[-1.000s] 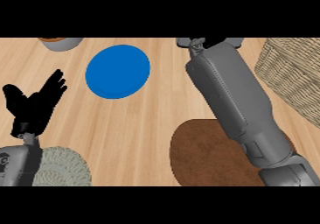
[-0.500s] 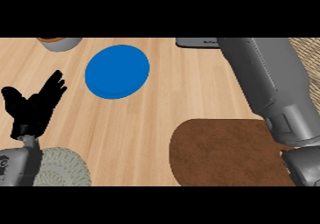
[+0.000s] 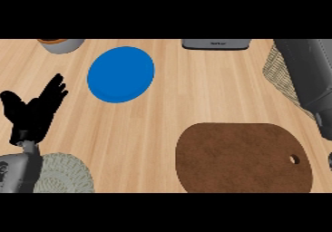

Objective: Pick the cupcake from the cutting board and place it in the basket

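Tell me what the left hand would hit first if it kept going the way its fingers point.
Probably the round blue plate: the left hand points up and right toward it, though its height above the counter is unclear.

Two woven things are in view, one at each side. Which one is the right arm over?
The woven basket at the right edge: the right forearm crosses above it. The round woven mat lies lower left, beside the open left hand.

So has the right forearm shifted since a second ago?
Yes. The right forearm has swung rightward, off the cutting board it crossed earlier, and now lies at the view's right edge over the basket.
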